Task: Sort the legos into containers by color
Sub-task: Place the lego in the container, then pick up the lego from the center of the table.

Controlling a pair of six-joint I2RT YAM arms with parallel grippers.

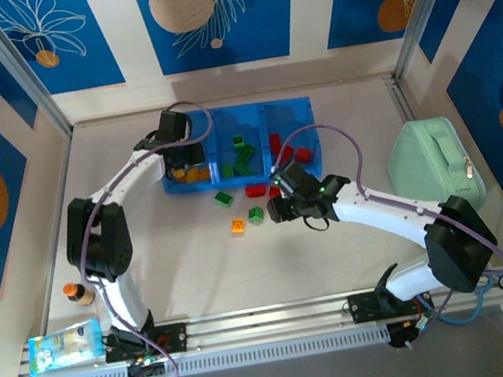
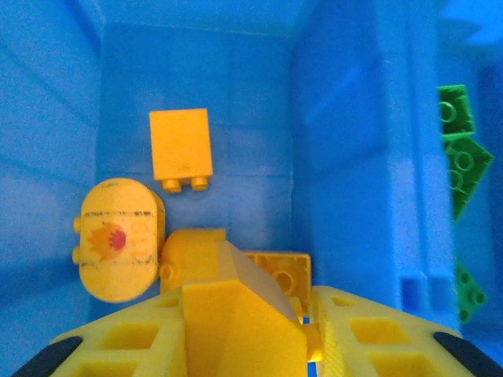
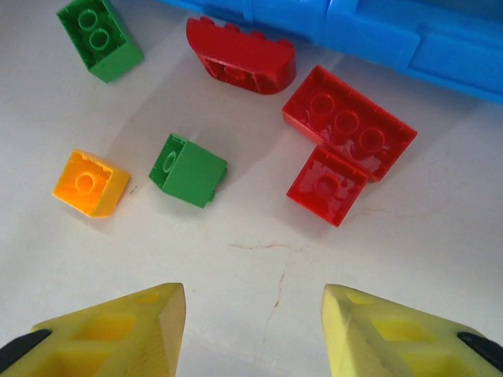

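By the bench's far edge, left tool holds a yellow lego: release low. Right tool, wide: straddle one red lego.

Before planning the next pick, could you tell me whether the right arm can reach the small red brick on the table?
Probably yes: the right pincer is open, with bare table between it and the small red brick. The larger red brick touching it may crowd the grip.

The right gripper, jaws wide apart, over the counter; beyond lie three red legos, two green legos, one orange lego, blue tray farthest.
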